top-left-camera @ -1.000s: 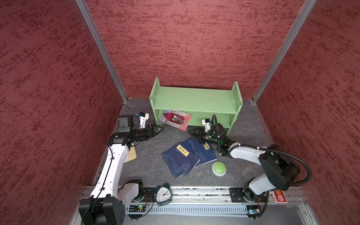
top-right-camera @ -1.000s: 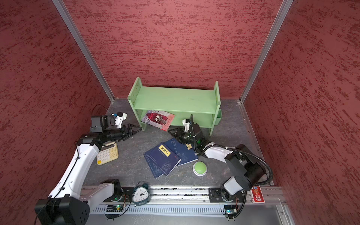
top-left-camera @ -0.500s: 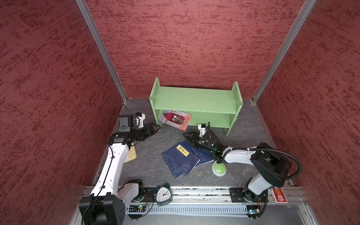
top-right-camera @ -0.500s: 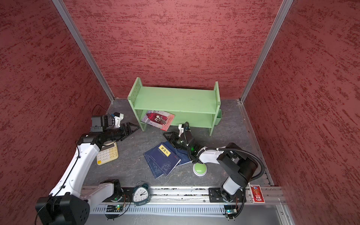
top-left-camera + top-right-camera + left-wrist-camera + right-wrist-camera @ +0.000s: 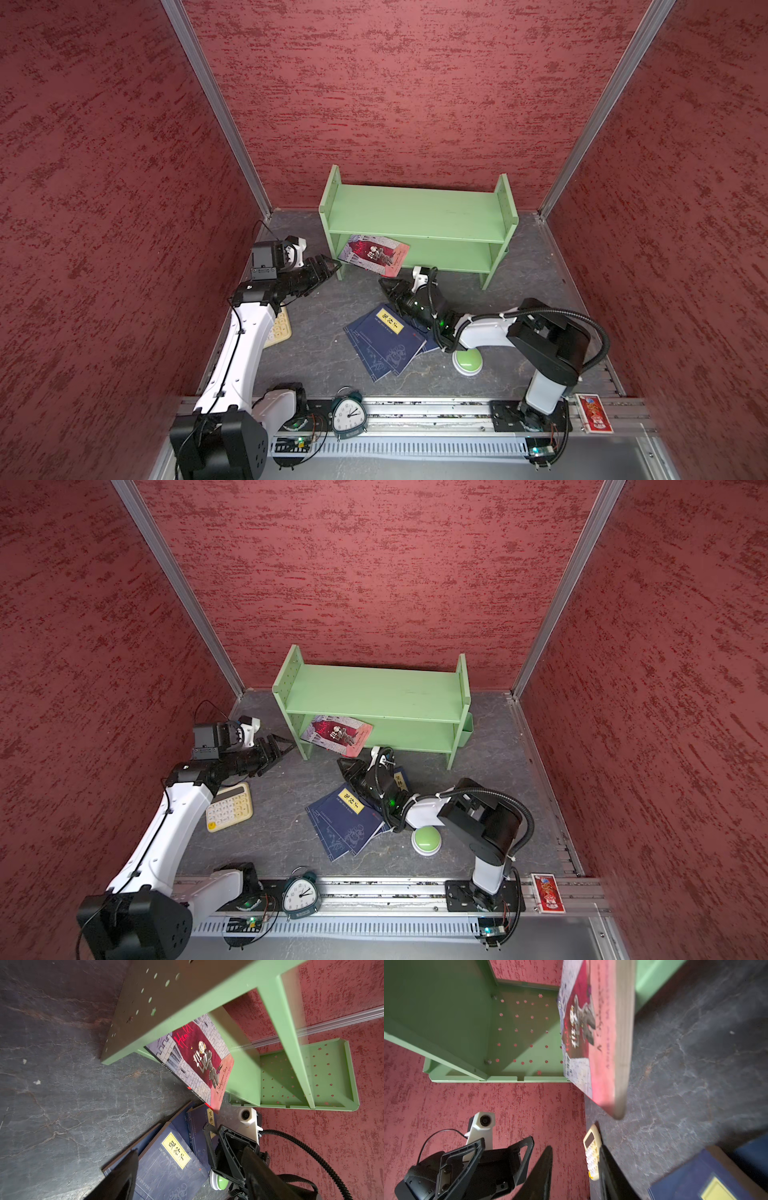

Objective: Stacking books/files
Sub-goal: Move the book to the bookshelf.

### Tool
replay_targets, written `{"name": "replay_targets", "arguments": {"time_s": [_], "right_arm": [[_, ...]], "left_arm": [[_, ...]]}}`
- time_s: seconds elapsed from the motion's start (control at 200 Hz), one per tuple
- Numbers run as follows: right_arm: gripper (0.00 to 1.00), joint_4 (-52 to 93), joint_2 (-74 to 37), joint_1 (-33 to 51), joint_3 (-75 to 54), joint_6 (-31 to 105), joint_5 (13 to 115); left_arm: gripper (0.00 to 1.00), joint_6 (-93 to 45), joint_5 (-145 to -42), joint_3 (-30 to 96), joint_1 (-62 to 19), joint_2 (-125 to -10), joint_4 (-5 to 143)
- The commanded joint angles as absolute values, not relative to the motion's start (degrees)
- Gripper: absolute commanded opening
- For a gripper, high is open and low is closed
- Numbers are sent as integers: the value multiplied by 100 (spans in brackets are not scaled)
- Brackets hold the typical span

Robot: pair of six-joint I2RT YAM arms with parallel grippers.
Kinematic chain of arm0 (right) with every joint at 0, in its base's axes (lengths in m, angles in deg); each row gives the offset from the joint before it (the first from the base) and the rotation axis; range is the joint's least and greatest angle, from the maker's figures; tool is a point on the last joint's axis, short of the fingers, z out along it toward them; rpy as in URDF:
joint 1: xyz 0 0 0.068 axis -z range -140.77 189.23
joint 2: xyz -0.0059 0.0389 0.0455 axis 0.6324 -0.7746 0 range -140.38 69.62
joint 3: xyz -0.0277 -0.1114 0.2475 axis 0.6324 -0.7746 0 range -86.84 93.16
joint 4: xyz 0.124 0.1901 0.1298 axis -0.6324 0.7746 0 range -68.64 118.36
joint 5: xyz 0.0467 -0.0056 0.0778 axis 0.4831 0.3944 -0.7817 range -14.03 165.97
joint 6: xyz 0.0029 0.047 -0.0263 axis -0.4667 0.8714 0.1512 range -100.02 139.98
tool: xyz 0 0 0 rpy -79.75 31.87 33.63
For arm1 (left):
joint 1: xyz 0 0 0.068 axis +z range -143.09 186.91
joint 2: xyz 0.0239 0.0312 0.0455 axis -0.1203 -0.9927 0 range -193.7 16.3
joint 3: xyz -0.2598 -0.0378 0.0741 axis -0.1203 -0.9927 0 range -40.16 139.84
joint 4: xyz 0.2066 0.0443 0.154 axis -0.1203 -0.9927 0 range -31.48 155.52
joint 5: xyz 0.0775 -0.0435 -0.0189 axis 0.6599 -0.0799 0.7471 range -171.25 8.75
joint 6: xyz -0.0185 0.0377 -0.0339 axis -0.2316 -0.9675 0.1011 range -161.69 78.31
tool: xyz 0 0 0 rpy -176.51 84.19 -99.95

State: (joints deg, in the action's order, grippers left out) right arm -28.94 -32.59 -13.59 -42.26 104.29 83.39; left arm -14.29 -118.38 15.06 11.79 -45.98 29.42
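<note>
I count four navy books in a loose pile on the floor, one red book leaning from the lower shelf, and two empty grippers with jaws apart: the left gripper beside the shelf's end, the right gripper now moved leftward, over the pile's far edge.

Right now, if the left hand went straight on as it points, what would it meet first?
Probably the green shelf's side panel, at its front edge just ahead of the left hand; the illustrated book lies behind it. Depth is unclear.
</note>
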Motion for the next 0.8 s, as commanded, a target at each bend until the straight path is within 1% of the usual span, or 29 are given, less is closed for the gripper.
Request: {"name": "replay_targets", "arguments": {"time_s": [0.0, 0.135, 0.281, 0.496, 0.792], "right_arm": [[37, -2977, -3429, -1390, -3906, 10524, 8680], [37, -2792, -3607, -1390, -3650, 10523, 8607], [34, -2830, -3668, -1391, -3671, 10601, 8748], [36, -2300, -3488, -1412, -3580, 10418, 8781], [37, -2344, -3625, -1399, -3563, 10460, 8944]], "left_arm": [[79, -1244, -11904, 1662, 1227, -4712, 3249], [79, -1103, -12029, 1619, 1270, -4794, 3247], [79, -1056, -12174, 1666, 1297, -4830, 3133], [79, -1069, -12334, 1724, 1306, -4880, 2896], [79, -1034, -12370, 1719, 1315, -4940, 2913]]}}
